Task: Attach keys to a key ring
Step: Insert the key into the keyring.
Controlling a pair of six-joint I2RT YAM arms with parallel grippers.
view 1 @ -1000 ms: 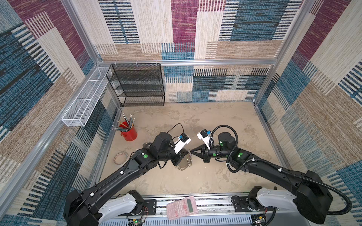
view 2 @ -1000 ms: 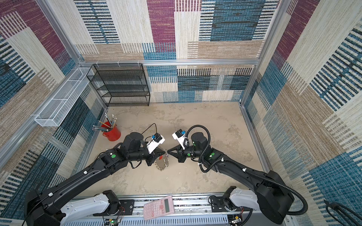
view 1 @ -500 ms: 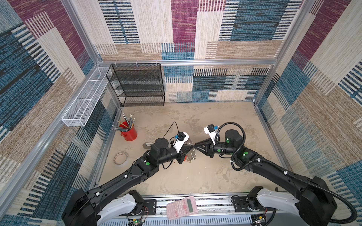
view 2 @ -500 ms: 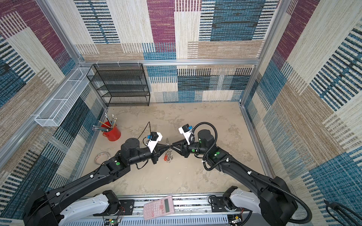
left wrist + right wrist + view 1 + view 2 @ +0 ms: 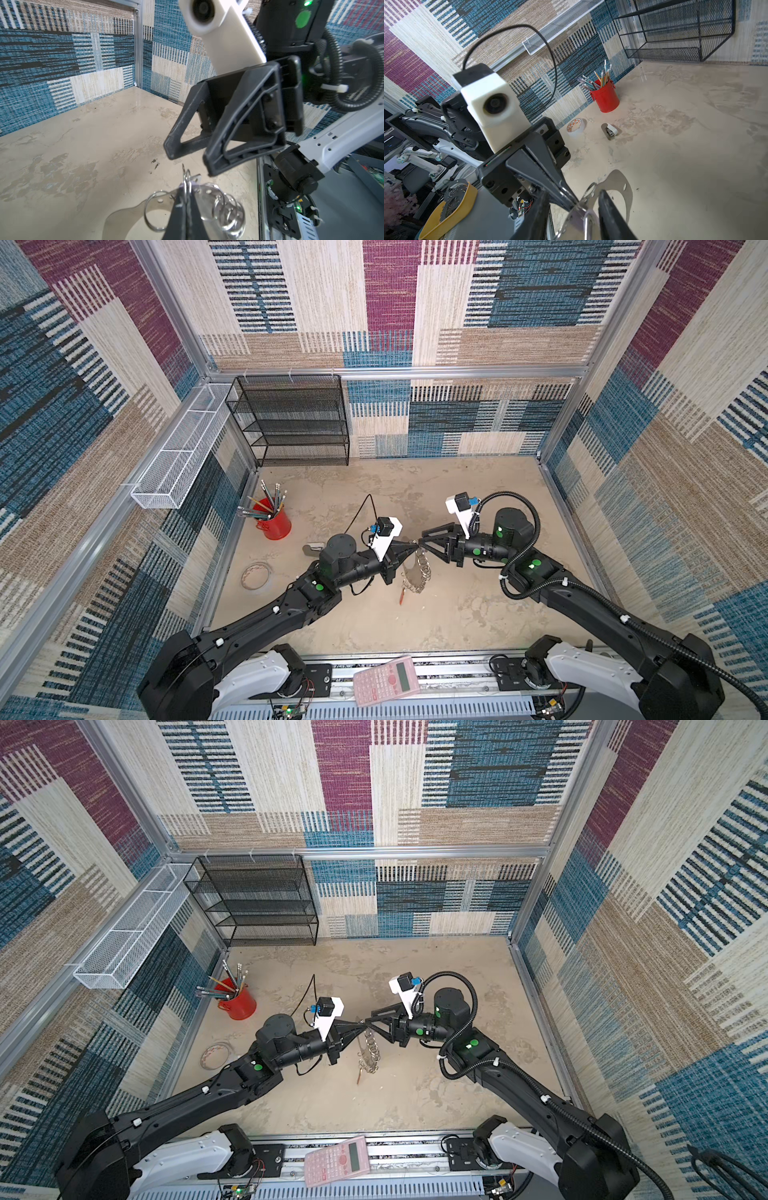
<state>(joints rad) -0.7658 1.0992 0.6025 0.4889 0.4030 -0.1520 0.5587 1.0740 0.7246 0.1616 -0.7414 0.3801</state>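
Above table [image 5: 465, 626] middle, left gripper [image 5: 414, 546] clamps hanging key ring [image 5: 417, 572]; right gripper [image 5: 423, 544] just let go; red key [image 5: 402, 596] seems attached.

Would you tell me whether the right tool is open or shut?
Open: the right tool has its fingertips apart in the left wrist view, with the table visible between them.

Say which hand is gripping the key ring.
The left hand: its jaws are shut on the key ring, which dangles below it. The right hand has its jaws apart.
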